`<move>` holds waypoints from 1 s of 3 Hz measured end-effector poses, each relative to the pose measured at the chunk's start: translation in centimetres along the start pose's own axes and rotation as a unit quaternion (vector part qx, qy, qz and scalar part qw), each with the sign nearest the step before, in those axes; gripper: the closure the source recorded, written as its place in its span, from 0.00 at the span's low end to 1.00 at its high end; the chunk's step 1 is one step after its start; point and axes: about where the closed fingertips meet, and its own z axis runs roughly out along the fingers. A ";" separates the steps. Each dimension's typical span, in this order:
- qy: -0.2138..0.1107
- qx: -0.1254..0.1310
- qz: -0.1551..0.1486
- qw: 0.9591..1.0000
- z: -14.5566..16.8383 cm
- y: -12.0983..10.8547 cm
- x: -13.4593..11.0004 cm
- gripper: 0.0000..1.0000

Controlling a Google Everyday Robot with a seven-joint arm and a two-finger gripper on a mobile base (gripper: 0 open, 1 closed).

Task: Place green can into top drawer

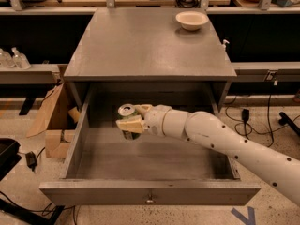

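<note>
The top drawer [150,191] is pulled wide open below the grey cabinet top, its flat front panel toward me with a small metal knob at its centre. My gripper [133,119] reaches in from the right on a white arm and is shut on the green can [127,124], which stands upright with its silver top showing. The can hangs inside the drawer box, over the back left part of the drawer floor. I cannot tell whether its base touches the floor.
A cream bowl [191,19] sits at the back right of the cabinet top [140,41]. Cardboard boxes [54,121] stand on the floor left of the cabinet. Clear bottles [14,59] rest on a low shelf at left. Cables lie on the floor at right.
</note>
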 end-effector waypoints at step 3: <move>-0.023 -0.055 0.002 0.998 4.7 0.1 4.8 0.76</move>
